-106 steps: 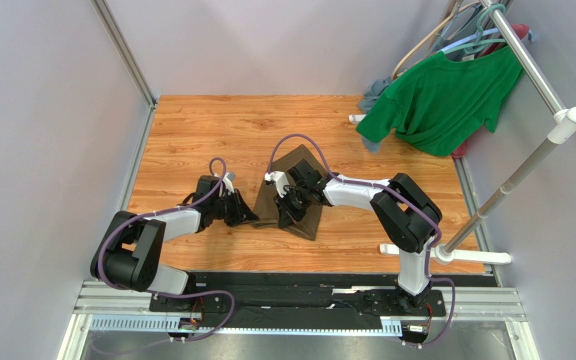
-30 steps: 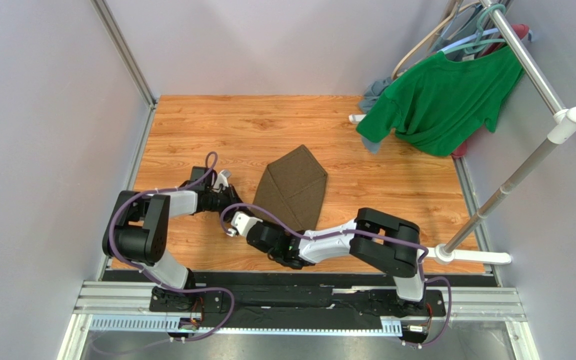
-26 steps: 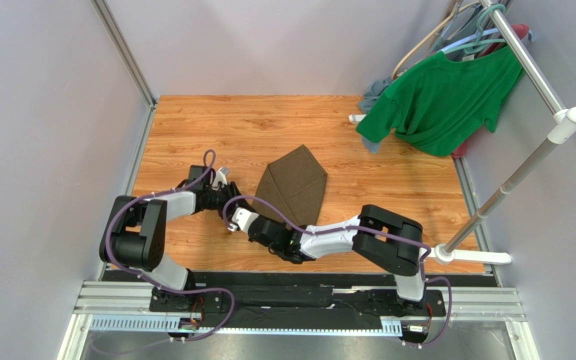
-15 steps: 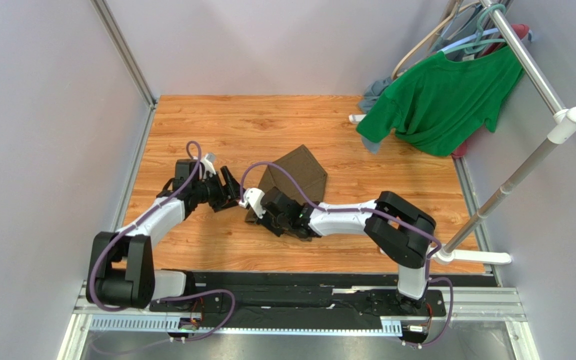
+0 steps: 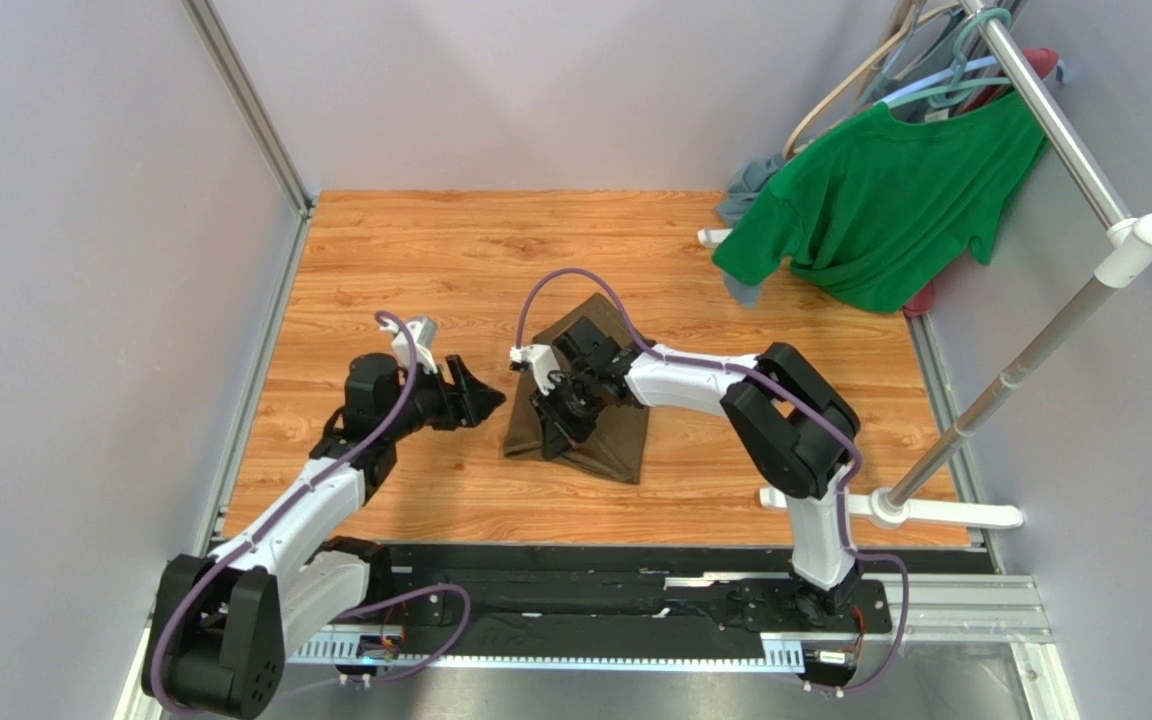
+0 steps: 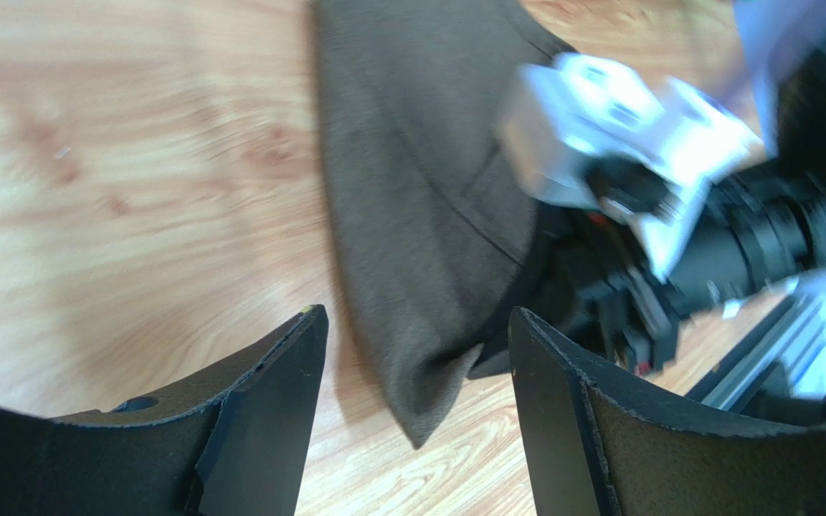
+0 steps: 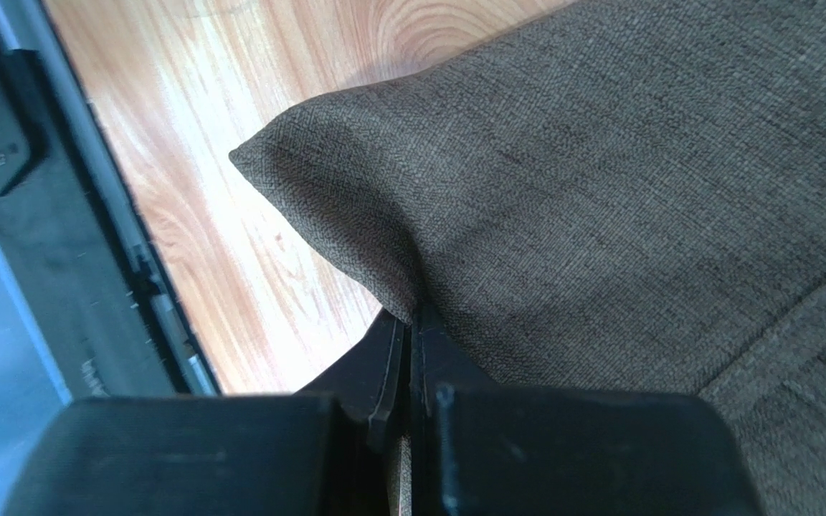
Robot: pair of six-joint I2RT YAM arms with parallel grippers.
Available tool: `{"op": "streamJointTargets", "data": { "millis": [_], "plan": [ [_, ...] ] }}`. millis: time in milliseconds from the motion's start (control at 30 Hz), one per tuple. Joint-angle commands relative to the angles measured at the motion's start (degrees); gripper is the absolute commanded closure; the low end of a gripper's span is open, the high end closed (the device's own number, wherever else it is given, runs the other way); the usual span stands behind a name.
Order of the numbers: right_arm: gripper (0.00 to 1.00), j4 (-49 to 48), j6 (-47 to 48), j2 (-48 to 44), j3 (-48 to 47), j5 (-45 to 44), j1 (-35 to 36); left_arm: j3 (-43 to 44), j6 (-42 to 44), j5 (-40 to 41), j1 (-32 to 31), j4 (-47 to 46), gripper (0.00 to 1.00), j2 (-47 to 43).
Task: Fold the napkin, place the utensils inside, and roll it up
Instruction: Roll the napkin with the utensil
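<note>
I see right gripper [image 7: 412, 323] pinching napkin [image 5: 615, 435] edge on wrist view; overhead, its arm [image 5: 687, 375] hides that. Also left gripper [image 5: 480, 399] open just beside napkin, green T-shirt [image 5: 883, 203] well apart.

Robotics lab cell. Grey walls [image 5: 86, 225] enclose my wood-grain table [image 5: 432, 255]; an aluminium rail [image 5: 973, 612] at its near edge carries my left arm [image 5: 297, 503] and right arm [image 5: 800, 435], trailing purple cables [image 5: 575, 275]; a rack [image 5: 1056, 128] holds a green T-shirt [image 5: 883, 203].
</note>
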State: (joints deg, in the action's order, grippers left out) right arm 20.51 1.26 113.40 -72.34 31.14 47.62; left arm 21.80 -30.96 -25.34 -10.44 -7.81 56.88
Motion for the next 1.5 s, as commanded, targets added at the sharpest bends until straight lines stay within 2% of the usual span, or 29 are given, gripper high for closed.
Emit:
{"op": "streamJointTargets", "data": {
  "millis": [0, 167, 333, 600, 967, 1100, 1467],
  "plan": [
    [1.00, 5.2, -0.9, 3.5, -3.6, 11.2, -2.8, -0.8, 8.4, -0.9, -4.7, -8.1, 0.30, -1.7],
    [1.00, 8.7, -2.0, 7.7, -8.3, 18.5, -6.9, -3.3, 12.2, -5.2, -6.9, -12.2, 0.30, -1.4],
    [1.00, 11.4, -2.0, 11.7, -12.1, 24.8, -10.5, -1.5, 13.8, -8.9, -9.4, -13.6, 0.30, 4.1],
    [1.00, 15.8, -1.4, 17.6, -17.7, 32.3, -14.0, 1.1, 13.7, -9.8, -10.7, -16.1, 0.30, 12.1],
    [1.00, 19.2, 0.3, 21.4, -20.3, 35.8, -16.0, 5.4, 19.2, -2.3, -16.1, -17.8, 0.30, 17.6],
    [1.00, 19.6, 0.0, 21.9, -20.6, 36.6, -16.7, 7.1, 18.6, -4.6, -16.5, -17.6, 0.32, 21.5],
    [1.00, 20.5, 0.1, 22.9, -21.4, 37.2, -17.6, 9.7, 19.7, -2.7, -17.9, -15.7, 0.34, 26.3]
  ]
}}
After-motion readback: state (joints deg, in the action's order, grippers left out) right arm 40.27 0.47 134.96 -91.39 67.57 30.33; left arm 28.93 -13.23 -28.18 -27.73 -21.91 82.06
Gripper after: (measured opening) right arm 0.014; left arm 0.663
